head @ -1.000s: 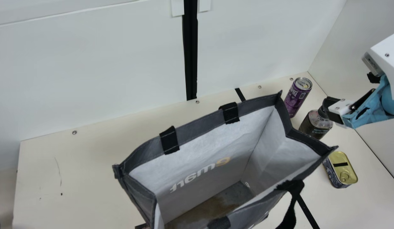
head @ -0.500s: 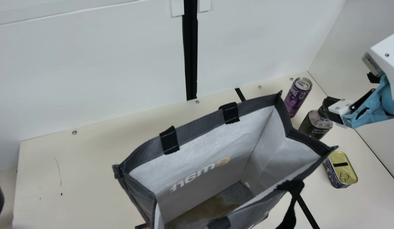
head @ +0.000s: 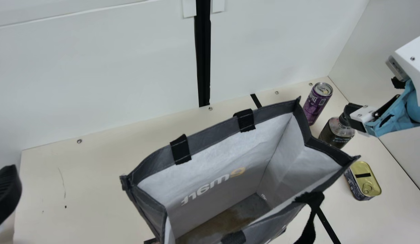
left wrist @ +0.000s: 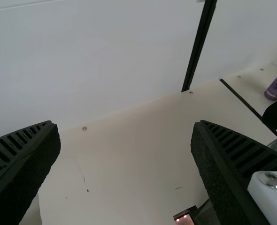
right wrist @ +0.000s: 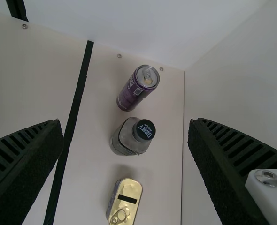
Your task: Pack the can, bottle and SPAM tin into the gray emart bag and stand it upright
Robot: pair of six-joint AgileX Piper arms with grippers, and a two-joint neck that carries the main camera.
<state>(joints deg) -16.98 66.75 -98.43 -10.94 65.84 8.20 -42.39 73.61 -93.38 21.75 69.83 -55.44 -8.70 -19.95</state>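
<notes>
Behind the table [head: 87, 169], white wall [head: 111, 74].

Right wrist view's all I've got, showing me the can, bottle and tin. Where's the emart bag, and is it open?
Observer: The bag stands mouth open, left of the tin in the main view.
Operator: Anything inside it?
Observer: The part of its bottom that shows holds nothing, just a brownish patch.
Operator: And the other arm?
Observer: The left gripper has its fingers spread wide with nothing between them.
</notes>
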